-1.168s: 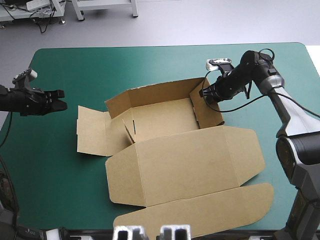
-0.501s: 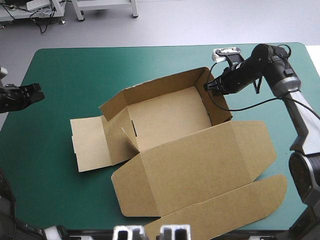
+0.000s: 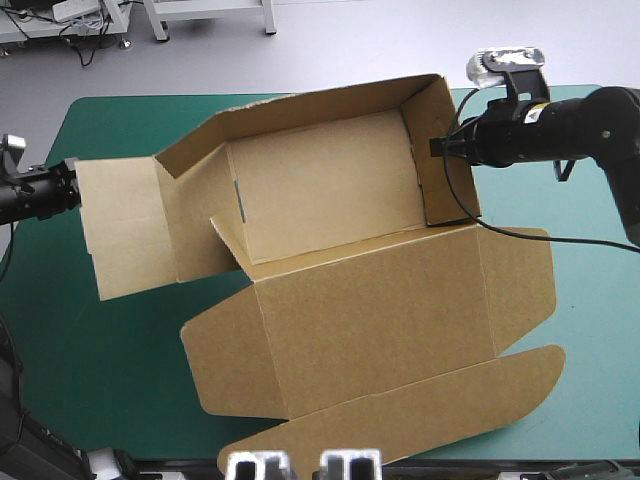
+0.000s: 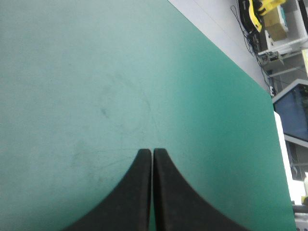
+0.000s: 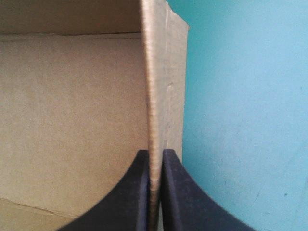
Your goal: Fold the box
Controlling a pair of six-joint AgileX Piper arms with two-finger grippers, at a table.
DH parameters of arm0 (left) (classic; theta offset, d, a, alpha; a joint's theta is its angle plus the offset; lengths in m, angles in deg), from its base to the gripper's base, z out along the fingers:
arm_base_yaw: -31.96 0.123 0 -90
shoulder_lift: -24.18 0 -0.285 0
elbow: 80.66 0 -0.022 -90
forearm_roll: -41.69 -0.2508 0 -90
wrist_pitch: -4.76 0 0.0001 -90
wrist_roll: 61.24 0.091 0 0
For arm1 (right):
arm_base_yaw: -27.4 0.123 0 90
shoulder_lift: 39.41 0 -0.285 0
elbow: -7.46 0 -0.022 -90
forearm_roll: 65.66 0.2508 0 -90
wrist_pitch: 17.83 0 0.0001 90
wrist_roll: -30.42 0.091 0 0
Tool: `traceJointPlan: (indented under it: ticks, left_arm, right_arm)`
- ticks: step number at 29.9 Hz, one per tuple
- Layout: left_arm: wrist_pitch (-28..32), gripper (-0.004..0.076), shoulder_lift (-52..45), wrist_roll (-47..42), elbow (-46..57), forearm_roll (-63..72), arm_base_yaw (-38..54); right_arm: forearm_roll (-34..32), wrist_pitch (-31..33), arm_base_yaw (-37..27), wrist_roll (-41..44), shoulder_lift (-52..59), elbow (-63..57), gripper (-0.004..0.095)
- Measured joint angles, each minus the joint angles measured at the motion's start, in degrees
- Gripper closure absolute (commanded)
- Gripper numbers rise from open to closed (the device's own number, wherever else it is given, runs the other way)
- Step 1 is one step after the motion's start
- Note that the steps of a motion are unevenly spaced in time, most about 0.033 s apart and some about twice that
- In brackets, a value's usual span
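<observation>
In the middle of the teal-green table (image 3: 110,130), the brown box (image 3: 330,190) is sitting half made. Its back wall and its right wall (image 3: 432,120) are standing up. The big lid (image 3: 370,320) is lying open toward the near edge of the table. The tray part is looking tipped up, as if it is being lifted on the right side, but I cannot tell how high.

The right gripper (image 5: 155,155) is pinching the top edge of the right wall. Its two black fingers are almost touching, with just the thin board between them. One finger is sitting inside the box and one outside.

The left gripper (image 4: 152,152) is hanging at the left edge of the table, near the left flap (image 3: 115,225). Its fingers are pressing together and holding nothing. Only bare cover is showing under them.

I think the robot is working on the side walls now. The left flap is sticking out sideways and not standing up, so that side is not made yet. The next move is calling for the left gripper to open, take that flap, stand it up and tuck it in. The right gripper should be holding the box steady so it is not sliding away.
</observation>
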Motion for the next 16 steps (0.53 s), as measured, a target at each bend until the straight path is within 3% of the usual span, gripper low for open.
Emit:
traceJointPlan:
  ticks: [16]
  left_arm:
    - [-0.3,0.0709,-3.6,0.6,0.0,5.0,-12.2]
  right_arm:
    - [-0.2,-7.4,0.0,3.3,5.6,0.0,0.0921]
